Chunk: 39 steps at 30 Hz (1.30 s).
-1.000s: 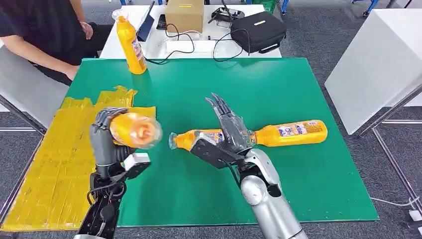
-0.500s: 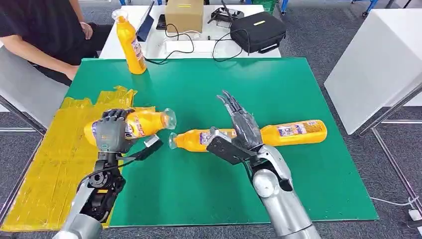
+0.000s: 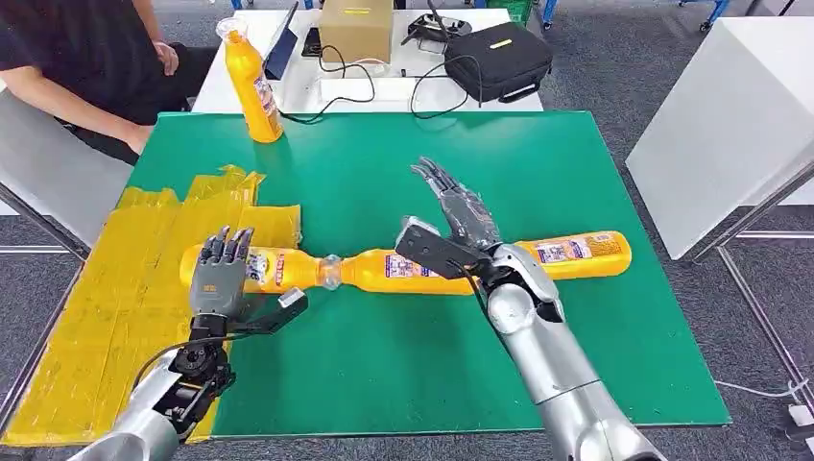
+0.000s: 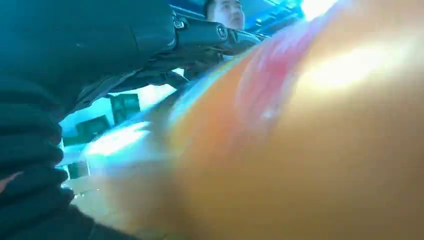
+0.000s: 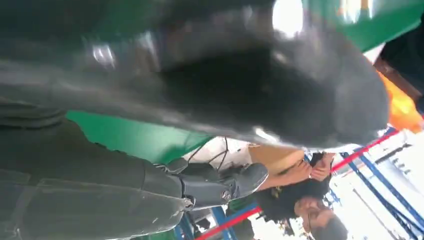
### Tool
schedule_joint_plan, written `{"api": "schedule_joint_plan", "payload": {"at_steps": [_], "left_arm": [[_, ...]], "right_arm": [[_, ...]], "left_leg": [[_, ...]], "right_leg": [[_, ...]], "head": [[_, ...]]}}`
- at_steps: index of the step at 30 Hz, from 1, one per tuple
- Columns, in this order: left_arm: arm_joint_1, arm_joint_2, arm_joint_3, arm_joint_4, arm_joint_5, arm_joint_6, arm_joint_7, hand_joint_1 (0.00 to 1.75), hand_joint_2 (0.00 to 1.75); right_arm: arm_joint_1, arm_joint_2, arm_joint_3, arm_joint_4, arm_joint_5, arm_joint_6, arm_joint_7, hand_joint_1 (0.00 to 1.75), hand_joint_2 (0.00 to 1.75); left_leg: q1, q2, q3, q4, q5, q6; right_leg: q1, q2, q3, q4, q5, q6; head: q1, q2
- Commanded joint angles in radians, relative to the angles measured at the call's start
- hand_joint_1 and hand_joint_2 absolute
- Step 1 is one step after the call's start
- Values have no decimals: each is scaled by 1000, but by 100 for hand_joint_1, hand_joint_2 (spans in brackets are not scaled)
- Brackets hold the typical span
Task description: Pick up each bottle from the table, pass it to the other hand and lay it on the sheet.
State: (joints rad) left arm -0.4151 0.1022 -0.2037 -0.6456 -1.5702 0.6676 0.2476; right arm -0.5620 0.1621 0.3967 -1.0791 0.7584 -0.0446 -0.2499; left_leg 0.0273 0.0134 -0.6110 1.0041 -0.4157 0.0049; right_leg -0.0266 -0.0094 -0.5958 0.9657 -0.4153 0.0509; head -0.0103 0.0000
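Left hand lies over the bottle, fingers loosening — it lies half on the yellow sheet for release. Right hand spread, empty, above the second bottle on the green surface.

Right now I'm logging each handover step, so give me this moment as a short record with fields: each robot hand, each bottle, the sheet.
left robot hand: fingers spread over the bottle lying partly on the sheet; whether it grips cannot be told
right robot hand: open, fingers apart above the middle bottle
left bottle: on its side, base end over the yellow sheet
middle bottle: lying on the green table, cap to cap with the left bottle
right bottle: lying on the table
upright bottle: standing at the far left corner
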Motion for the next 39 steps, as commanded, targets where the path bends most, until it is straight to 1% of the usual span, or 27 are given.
{"api": "schedule_joint_plan", "payload": {"at_steps": [1,2,3,4,5,6,7,8,9,10,11,12,13,14,15,16,17,18,20,23,26,28,29,30,32,36,39], "left_arm": [[-70,39,-50,145,-1,31,20,0,0],[-64,31,-16,128,11,31,-10,0,0],[-36,17,69,43,10,31,-71,0,0],[-36,17,69,43,10,31,-71,0,0],[-25,2,144,0,17,31,-116,0,0],[-8,-20,228,-68,89,31,-215,0,0],[0,-66,390,-145,175,31,-376,0,0],[-9,-78,446,-147,194,31,-423,0,0],[-45,-121,596,-115,356,31,-637,0,0],[-82,-129,667,-63,454,31,-761,0,0],[-93,-124,675,-49,454,31,-770,0,0],[-127,-121,697,12,639,-13,-900,0,0],[-120,-120,690,-40,792,-136,-946,0,0],[-115,-116,680,-55,799,-142,-938,0,0],[-104,-127,672,-109,880,-205,-946,0,0],[-52,-122,620,-250,1093,-366,-946,0,0],[-30,-124,609,-332,1222,-475,-946,0,0],[-10,-123,608,-376,1286,-523,-946,0,0],[-7,-123,610,-379,1288,-525,-946,0,0],[-5,-125,609,-382,1287,-525,-946,0,0],[-5,-126,608,-382,1287,-525,-946,0,0],[-5,-126,608,-382,1287,-525,-946,0,0],[-5,-126,608,-382,1287,-525,-946,0,0],[28,-137,598,-474,1378,-600,-946,0,0],[59,-150,576,-531,1400,-643,-946,0,0],[107,-194,521,-615,1374,-659,-946,0,0],[106,-196,501,-621,1384,-659,-946,0,0]], "right_arm": [[-110,-1,20,236,34,11,-6,0,0],[-118,-5,25,267,49,6,-1,0,175],[-135,-9,35,320,72,12,11,0,175],[-135,-9,35,320,72,12,11,0,175],[-149,-12,33,380,84,-6,1,0,175],[-156,-12,27,412,89,-9,9,0,175],[-165,-17,29,463,110,-16,21,0,175],[-167,-19,28,482,115,-23,16,0,175],[-171,-18,26,521,132,-33,33,0,175],[-173,-18,28,551,149,-44,39,0,175],[-171,-17,28,563,151,-56,33,0,175],[-173,-16,31,592,175,-64,50,0,175],[-167,-17,37,612,199,-71,64,0,175],[-164,-16,37,620,205,-77,67,0,175],[-164,-15,39,626,212,-77,71,0,175],[-158,-11,42,646,235,-69,95,0,175],[-151,-7,45,665,252,-66,110,0,175],[-148,-1,49,684,270,-64,121,0,175],[-141,2,50,686,273,-72,121,0,175],[-144,3,50,688,273,-71,122,0,175],[-147,3,50,688,273,-69,122,0,175],[-147,3,50,688,273,-69,122,0,175],[-147,3,50,688,273,-69,122,0,175],[-150,6,49,702,282,-54,132,0,175],[-152,19,57,723,304,-66,155,0,175],[-175,62,67,756,334,-97,183,0,175],[-183,99,83,770,366,-95,217,0,175]], "left_leg": [[0,0,5,0,-2,2],[0,0,3,0,-1,1],[0,-1,4,0,-1,1],[0,0,3,0,-1,1],[0,0,2,0,-1,1],[0,0,4,1,-2,1],[1,-1,2,0,-1,1],[1,-2,2,1,-1,2],[1,-2,1,1,-1,1],[1,-3,2,2,-1,2],[1,-3,1,2,0,1],[1,-3,1,1,0,1],[0,-2,3,1,-1,1],[1,-2,2,1,0,1],[1,-2,4,1,-1,1],[0,-3,5,1,-1,1],[1,-3,3,1,-1,1],[1,-2,3,1,-1,1],[1,-1,1,0,0,0],[0,-1,4,1,-2,1],[0,-1,1,0,0,0],[0,-2,4,1,-1,1],[0,-1,1,0,0,0],[0,-2,2,0,0,1],[0,-2,3,1,-1,1],[0,-1,4,0,-1,1],[0,0,4,1,-1,1]], "right_leg": [[1,2,5,1,-2,-5],[1,1,2,0,-1,-2],[0,1,4,1,-2,-4],[1,1,3,0,-1,-3],[0,1,2,0,0,-2],[1,1,4,1,-1,-3],[1,0,3,0,-1,-2],[1,0,3,0,-1,-2],[1,-1,2,0,-1,-2],[1,-1,3,1,-1,-3],[2,-2,3,0,-1,-2],[1,-2,2,0,-1,-2],[1,-1,3,1,-1,-3],[1,-1,2,0,0,-2],[1,-1,4,1,-1,-4],[1,-1,5,2,-2,-4],[1,-1,3,1,-2,-3],[1,-1,3,1,-1,-3],[1,0,1,0,0,-1],[1,1,3,1,-2,-3],[0,0,1,1,0,-1],[0,-1,4,2,-2,-3],[0,0,1,1,0,-2],[1,0,2,1,-1,-3],[1,0,3,2,-2,-3],[0,0,3,1,-2,-2],[0,1,3,1,-1,-3]], "head": [[0,0],[0,0],[0,0],[0,0],[0,0],[0,0],[0,0],[0,0],[0,0],[0,0],[0,0],[0,0],[0,0],[0,0],[0,0],[0,0],[0,0],[0,0],[0,0],[0,0],[0,0],[0,0],[0,0],[0,0],[0,0],[0,0],[0,0]]}}
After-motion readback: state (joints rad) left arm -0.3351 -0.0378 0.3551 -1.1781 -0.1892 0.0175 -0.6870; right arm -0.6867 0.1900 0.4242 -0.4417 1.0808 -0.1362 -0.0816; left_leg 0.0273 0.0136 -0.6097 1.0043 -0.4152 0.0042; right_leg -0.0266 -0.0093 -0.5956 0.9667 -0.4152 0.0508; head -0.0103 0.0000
